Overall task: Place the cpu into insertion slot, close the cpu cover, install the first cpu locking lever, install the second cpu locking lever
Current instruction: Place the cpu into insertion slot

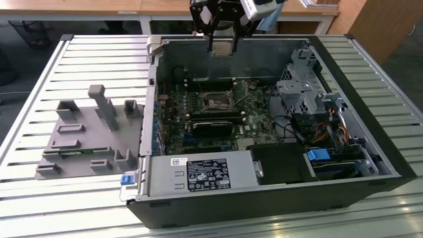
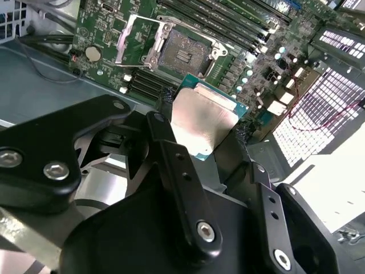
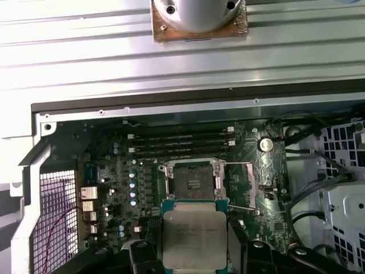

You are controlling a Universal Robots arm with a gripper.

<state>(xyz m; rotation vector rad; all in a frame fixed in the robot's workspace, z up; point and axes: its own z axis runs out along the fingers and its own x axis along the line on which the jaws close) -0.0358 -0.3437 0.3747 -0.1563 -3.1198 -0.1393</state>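
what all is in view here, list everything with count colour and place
silver slatted metal table: one, silver, under everything
open black computer case: one, black, on the table
grey plastic fixture block: one, grey, on the table, at the exterior view's left of the case
silver power supply box: one, silver, inside the case
green motherboard: one, green, on the case floor
square black insertion slot: one, black with silver rim, on the motherboard, empty
thin silver cpu cover frame: one, silver, swung open beside the slot
square silver-grey cpu chip: one, silver-grey, held above the motherboard
black claw: one, black, shut on the chip's edges
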